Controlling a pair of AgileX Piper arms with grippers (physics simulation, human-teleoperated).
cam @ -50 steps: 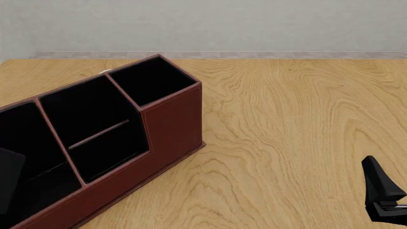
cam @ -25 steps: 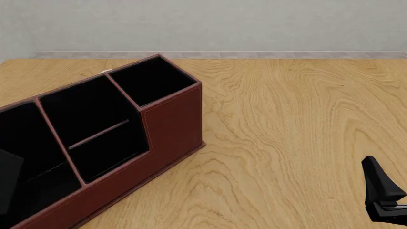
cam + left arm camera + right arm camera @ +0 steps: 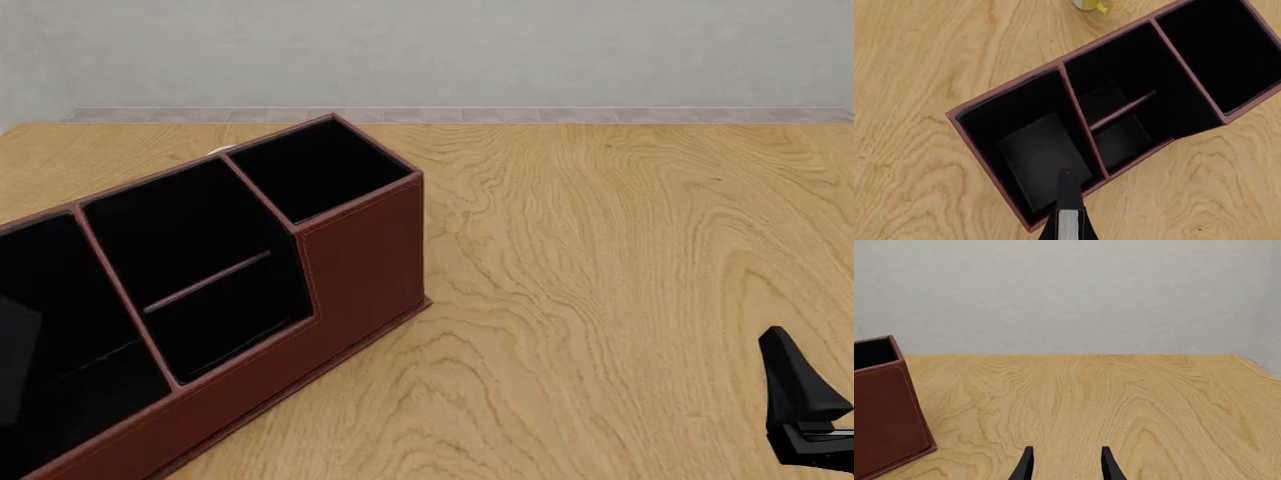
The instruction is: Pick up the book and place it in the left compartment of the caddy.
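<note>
The caddy [image 3: 1021, 85] [image 3: 360, 260] is a long red-brown organiser with black insides. In the left wrist view the black book [image 3: 1068, 195] stands edge-on with its white pages toward the camera, and my left gripper [image 3: 1069, 231] is shut on it. The book hangs over the near edge of the left compartment [image 3: 1031, 155]. In the front view only a black slab of the book [image 3: 16, 350] shows at the far left, inside the left compartment [image 3: 80, 390]. My right gripper [image 3: 1066, 467] [image 3: 801, 400] rests open and empty near the table's front right, far from the caddy.
A small yellow object [image 3: 1091, 5] stands on the table beyond the caddy. The middle section holds a shelf bar [image 3: 207, 282]. A pale wall [image 3: 427, 50] closes the far side of the wooden table [image 3: 614, 250].
In the front view the book's black shape has slid a little left and higher inside the left compartment. The right arm has not moved.
</note>
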